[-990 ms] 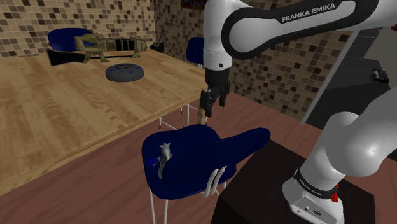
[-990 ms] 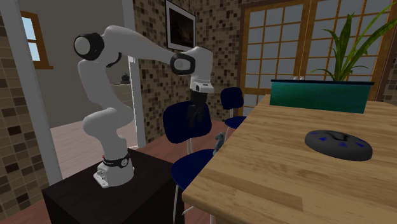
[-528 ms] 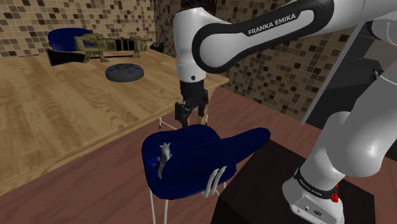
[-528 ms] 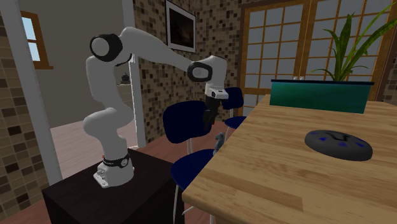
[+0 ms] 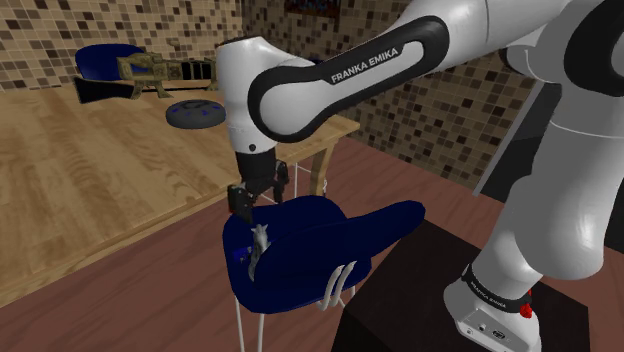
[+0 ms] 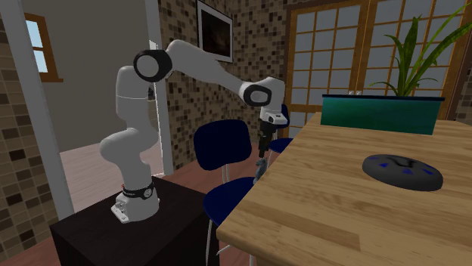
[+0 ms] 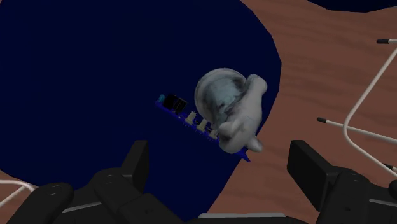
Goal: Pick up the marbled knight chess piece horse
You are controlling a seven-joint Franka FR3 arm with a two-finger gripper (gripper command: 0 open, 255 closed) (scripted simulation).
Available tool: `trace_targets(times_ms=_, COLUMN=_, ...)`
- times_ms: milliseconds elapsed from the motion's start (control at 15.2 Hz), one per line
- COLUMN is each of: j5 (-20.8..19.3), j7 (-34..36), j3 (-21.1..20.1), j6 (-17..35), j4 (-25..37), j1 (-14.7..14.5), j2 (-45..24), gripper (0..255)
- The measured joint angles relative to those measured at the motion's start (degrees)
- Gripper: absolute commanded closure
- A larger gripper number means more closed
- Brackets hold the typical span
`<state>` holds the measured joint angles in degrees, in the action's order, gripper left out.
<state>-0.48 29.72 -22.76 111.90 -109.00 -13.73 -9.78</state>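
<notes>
The black gripper (image 5: 243, 203) of the white arm hangs just above the pale, grey-veined marbled knight (image 5: 259, 240), its jaws spread wide and touching nothing. The knight sits near the edge of a dark blue chair seat (image 5: 310, 245) beside the wooden worktop (image 5: 100, 170). In the wrist view, what looks like a small blue circuit board (image 7: 181, 114) lies right against the piece.
</notes>
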Motion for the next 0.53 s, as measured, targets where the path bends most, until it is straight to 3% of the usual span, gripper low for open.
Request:
trace_targets(times_ms=132, j5=-1.3, j7=1.5, j3=-0.2, j6=0.4, j4=2.9, j1=-1.1, j2=-3.6, gripper=0)
trace_targets(times_ms=528, j5=-2.4, j7=2.6, j3=-0.1, j6=4.3, j4=1.7, j1=-1.8, j2=-6.5, gripper=0)
